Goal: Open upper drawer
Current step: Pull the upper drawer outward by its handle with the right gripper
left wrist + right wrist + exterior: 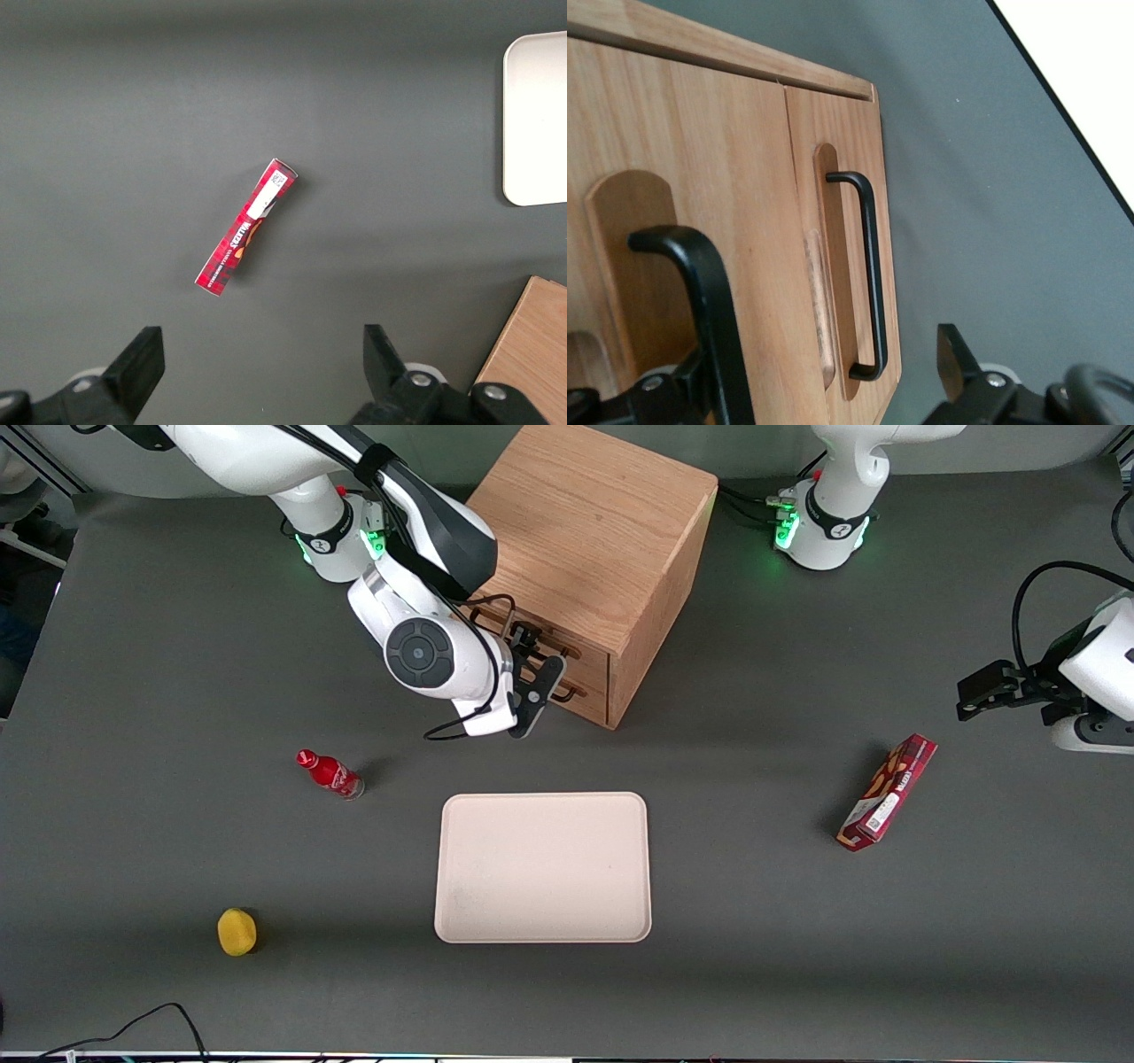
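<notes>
While the upper drawer [744, 221] is seen shut, its front level with that of the bottom drawer [833, 133] below it, the step in hand is judged to be the approach to the handle, with no grasp made yet. The gripper [536, 660] is held close in front of the wooden cabinet [594, 540], which stands on the table [177, 646] farther from the front camera than the pale tray [542, 868].

In the right wrist view the fingers [952, 359] are seen spread wide, and nothing is clamped between them. The black bar handle [700, 292] of the upper drawer is found inside the gap, close by one finger and well apart from the other. Whether that finger touches the bar cannot be told. The bottom drawer's handle [868, 266] lies nearer the table top and outside the grasp, so the correct drawer seems to have been picked out.

For the next move, the bar would best be centred a little better in the gap, and the fingers brought together across it until it is firmly gripped. A straight pull is then called for, square to the drawer front and level with the table, away from the cabinet. Since the cabinet is set at an angle on the table, the pull would have to be aimed along that angle; a skewed pull could jam the drawer or drag the whole cabinet.
</notes>
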`<action>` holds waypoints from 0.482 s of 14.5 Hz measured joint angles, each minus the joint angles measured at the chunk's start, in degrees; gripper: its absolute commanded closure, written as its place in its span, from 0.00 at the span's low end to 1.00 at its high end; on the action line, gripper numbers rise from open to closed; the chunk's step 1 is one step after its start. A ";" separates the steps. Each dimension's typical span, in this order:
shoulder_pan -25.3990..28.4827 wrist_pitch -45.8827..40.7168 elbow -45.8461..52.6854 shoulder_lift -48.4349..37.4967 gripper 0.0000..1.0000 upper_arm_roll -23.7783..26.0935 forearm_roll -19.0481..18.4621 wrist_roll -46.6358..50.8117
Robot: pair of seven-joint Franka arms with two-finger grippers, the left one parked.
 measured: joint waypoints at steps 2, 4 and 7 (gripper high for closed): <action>0.17 0.47 -0.05 0.23 0.00 0.05 -0.80 0.00; 0.27 0.74 -0.05 0.31 0.00 0.11 -1.67 0.00; 0.16 1.83 -0.01 0.35 0.00 0.00 -4.66 0.00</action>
